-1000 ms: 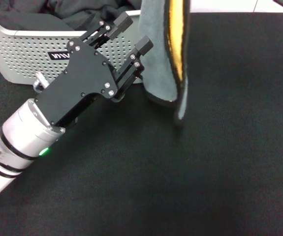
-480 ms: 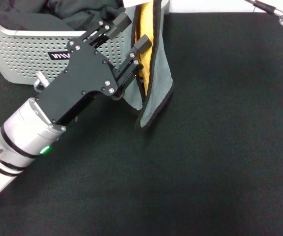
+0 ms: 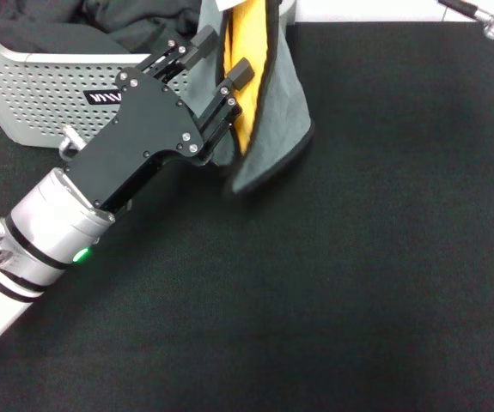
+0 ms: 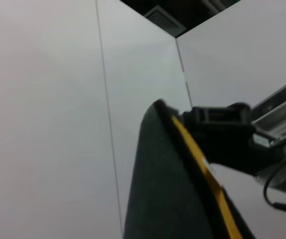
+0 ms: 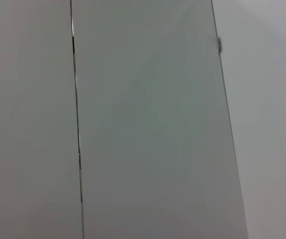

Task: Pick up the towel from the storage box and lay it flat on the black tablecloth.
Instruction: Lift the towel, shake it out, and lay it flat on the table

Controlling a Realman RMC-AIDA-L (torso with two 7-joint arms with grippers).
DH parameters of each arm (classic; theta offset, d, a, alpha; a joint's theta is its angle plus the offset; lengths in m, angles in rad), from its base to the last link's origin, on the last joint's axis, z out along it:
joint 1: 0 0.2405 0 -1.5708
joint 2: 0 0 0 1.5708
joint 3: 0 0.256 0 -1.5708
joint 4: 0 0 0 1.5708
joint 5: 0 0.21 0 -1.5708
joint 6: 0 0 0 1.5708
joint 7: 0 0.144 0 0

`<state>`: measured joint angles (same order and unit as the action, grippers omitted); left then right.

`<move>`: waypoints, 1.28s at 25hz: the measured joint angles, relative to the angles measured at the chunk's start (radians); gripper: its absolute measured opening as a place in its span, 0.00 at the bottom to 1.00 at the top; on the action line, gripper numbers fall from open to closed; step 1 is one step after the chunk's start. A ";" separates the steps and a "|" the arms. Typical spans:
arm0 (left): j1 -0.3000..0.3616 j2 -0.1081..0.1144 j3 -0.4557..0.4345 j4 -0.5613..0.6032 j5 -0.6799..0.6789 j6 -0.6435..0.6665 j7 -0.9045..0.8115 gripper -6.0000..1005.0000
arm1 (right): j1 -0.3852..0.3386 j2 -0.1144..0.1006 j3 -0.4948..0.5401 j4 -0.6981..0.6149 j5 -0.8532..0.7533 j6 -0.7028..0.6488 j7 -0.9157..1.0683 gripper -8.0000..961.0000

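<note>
Towel [image 3: 264,103] hangs vertically, folded, lower edge above black tablecloth [image 3: 358,275].

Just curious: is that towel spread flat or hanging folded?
Hanging folded: the towel droops, grey outside, orange inside, above the black tablecloth.

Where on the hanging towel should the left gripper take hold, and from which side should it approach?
Probably the black-trimmed edge of the towel, near its lower free corner. The towel hangs folded, held from above by the right gripper, so its lower part dangles free above the black tablecloth. The left gripper is open right beside it and could close in sideways from the storage box side.
</note>
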<state>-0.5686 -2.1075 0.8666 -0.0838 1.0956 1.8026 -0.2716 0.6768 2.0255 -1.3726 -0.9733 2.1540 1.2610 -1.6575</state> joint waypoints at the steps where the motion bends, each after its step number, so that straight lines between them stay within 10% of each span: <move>1: 0.002 0.000 0.000 0.000 -0.005 -0.004 0.000 0.46 | -0.004 -0.001 0.004 -0.007 0.002 0.001 0.000 0.03; 32: 0.019 0.000 0.007 0.009 -0.026 -0.130 0.000 0.39 | -0.075 -0.006 0.115 -0.075 0.043 0.081 0.006 0.03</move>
<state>-0.5499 -2.1075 0.8735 -0.0750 1.0693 1.6728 -0.2712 0.6019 2.0196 -1.2575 -1.0479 2.1966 1.3419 -1.6518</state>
